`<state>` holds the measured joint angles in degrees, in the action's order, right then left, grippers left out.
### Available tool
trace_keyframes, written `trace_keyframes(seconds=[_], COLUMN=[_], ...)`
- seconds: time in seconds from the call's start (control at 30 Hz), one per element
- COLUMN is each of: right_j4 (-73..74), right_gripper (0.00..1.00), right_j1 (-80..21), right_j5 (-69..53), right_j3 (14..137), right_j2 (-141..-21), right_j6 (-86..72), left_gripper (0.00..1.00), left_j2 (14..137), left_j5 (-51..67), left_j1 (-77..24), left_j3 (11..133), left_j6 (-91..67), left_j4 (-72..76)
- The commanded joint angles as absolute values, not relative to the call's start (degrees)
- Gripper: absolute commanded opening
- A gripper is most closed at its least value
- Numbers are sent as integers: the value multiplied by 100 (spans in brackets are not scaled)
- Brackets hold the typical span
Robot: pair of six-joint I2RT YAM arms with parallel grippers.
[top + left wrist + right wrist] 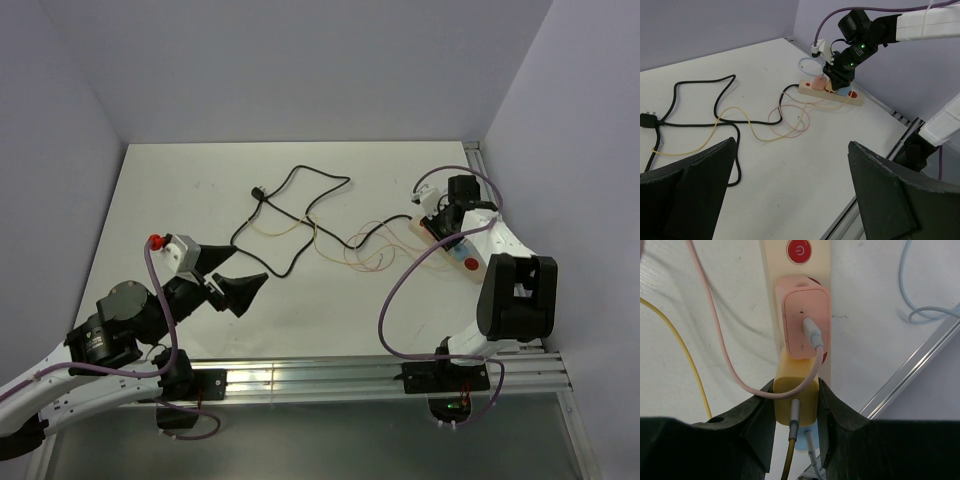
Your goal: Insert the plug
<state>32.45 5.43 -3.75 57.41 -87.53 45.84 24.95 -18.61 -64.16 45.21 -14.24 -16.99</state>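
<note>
I am clamping my right gripper [796, 407] on the flat sides of the yellow plug [795, 390], a light, rigid, smooth block at lower centre of the frame, perhaps already seated in the power strip [771, 270], while my left gripper [792, 145] is hanging wide open.

A power strip [771, 290] lies at the desk's [200, 170] right edge, just beside the rail [912, 367]. Three chargers sit in a row on it. The right pincer [796, 405] straddles the middle charger [795, 395], a finger against each side, and the last charger [805, 441] is mostly hidden, seemingly seated. A loose cable [700, 121] sprawls mid-desk, its plug [647, 119] to the far left. The left pincer [225, 275] hangs over the near left, well apart.
</note>
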Motion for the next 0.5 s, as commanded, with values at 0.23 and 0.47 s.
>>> trace_keyframes(seconds=[0.23, 0.47], right_j4=[3789, 3630], right_gripper=[0, 0], right_j1=[536, 764], right_j5=[-132, -211], right_j3=[5941, 6064], right_j2=[-9245, -9764], right_j6=[4386, 4333], left_gripper=[99, 99], left_j2=[2479, 2531], left_j5=[-1837, -1872], left_j1=[-6416, -6416], left_j3=[4509, 4483], left_j6=[-1318, -1327], left_j4=[-1538, -1538])
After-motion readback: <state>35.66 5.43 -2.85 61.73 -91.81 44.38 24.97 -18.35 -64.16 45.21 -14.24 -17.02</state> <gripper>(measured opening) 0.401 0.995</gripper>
